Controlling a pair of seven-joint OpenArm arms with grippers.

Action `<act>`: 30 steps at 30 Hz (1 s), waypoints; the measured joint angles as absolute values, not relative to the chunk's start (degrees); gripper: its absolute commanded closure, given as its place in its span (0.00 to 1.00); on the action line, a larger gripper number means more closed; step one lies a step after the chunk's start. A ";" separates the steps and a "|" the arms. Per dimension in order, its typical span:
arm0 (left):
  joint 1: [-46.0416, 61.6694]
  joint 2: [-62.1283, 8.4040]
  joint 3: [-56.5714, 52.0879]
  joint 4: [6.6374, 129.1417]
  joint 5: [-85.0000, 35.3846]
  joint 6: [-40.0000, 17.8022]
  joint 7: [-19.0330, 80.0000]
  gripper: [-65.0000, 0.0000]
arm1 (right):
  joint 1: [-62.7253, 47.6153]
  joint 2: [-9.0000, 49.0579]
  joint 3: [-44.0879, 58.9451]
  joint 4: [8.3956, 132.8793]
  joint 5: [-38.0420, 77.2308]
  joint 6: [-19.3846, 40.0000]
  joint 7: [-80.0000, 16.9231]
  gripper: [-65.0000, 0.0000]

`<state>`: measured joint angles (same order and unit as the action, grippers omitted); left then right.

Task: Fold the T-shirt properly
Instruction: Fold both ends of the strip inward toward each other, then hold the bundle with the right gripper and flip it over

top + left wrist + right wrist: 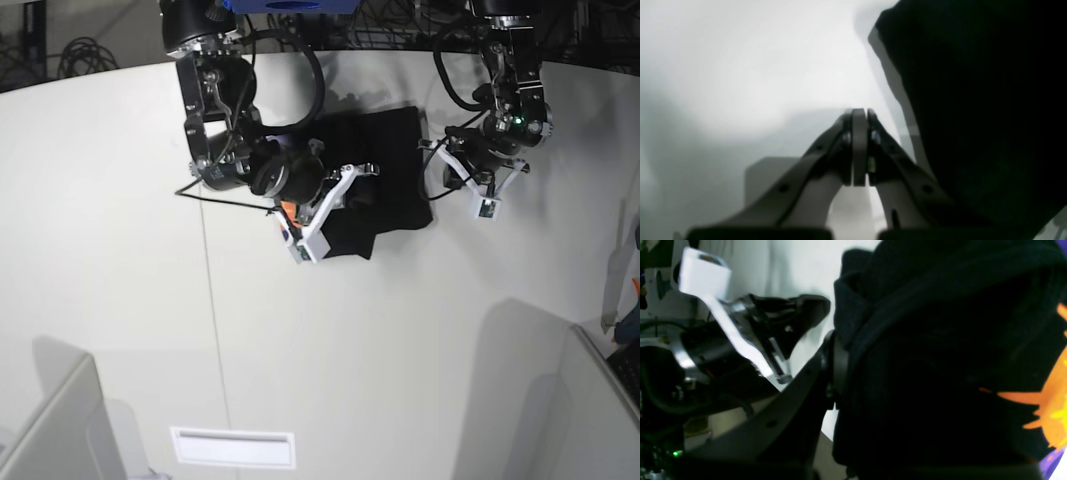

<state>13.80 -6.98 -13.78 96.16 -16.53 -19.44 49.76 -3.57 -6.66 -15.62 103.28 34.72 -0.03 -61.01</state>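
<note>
Two arms over a white tabletop (pixel 420 340), w/ the large black short-sleeved cloth T-shirt (pixel 385 185) lying bunched into a rough rectangle at the far centre of the table, between the arms. In the base view a small orange bit of its print shows at the shirt's left edge, next to the wrist of the arm there.

Right gripper (pixel 836 370) (left side of base view): jaws nearly together, pinching a thick fold of the black cloth. In the right wrist view one dark finger (pixel 796 400) shows; the other is hidden behind fabric, which fills most of that view. Orange-yellow rays on purple show at that view's right edge. The other arm's wrist and white camera mount appear blurred behind it.

Left gripper (pixel 860 113) (right side of base view): fingers pressed flat together, nothing between them. It sits just beside the shirt's right edge; whether it touches the cloth I can't tell. In the left wrist view the black fabric fills the right side, w/ bare white table to the left of the tips.

Near edge of table: a white rectangular label (pixel 232 447) lies flat, well apart from the shirt.
</note>
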 measured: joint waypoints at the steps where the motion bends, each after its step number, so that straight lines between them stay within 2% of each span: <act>1: 13.82 -6.98 -13.78 96.16 -16.53 -19.44 49.76 1.00 | -3.57 -6.76 -15.62 103.28 35.97 -0.01 -61.06 1.00; 3: 13.80 -6.98 -13.78 96.16 -16.53 -19.44 49.76 1.00 | -3.60 -6.76 -15.66 102.61 39.38 -0.01 -62.00 1.00; 14: 14.41 -7.20 -14.15 96.99 -16.45 -19.44 50.06 1.00 | -2.79 -6.81 -15.66 96.07 38.59 -0.03 -59.29 1.00; 18: 19.00 -8.43 -14.83 101.73 -15.68 -19.42 52.23 1.00 | -2.61 -6.83 -15.64 95.96 38.54 -0.03 -56.88 1.00; 24: 26.06 -8.71 -22.48 108.03 -15.40 -19.46 52.80 1.00 | -1.91 -6.83 -15.64 91.77 38.61 -0.03 -56.86 1.00; 26: 28.16 -9.23 -26.09 108.36 -15.33 -19.75 52.99 1.00 | -1.52 -6.90 -15.66 91.55 38.74 -0.54 -56.77 0.82; 28: 29.26 -10.04 -29.65 108.31 -15.05 -23.09 53.21 1.00 | -1.54 -6.94 -15.68 91.55 38.96 -3.14 -56.80 0.64; 30: 29.08 -10.15 -34.00 108.31 -15.09 -25.26 53.15 1.00 | -1.69 -6.94 -15.81 91.59 38.65 -4.91 -57.21 0.51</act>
<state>29.08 -10.15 -34.00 108.31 -15.09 -25.26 53.15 -1.69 -6.94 -15.81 91.59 38.65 -4.91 -57.21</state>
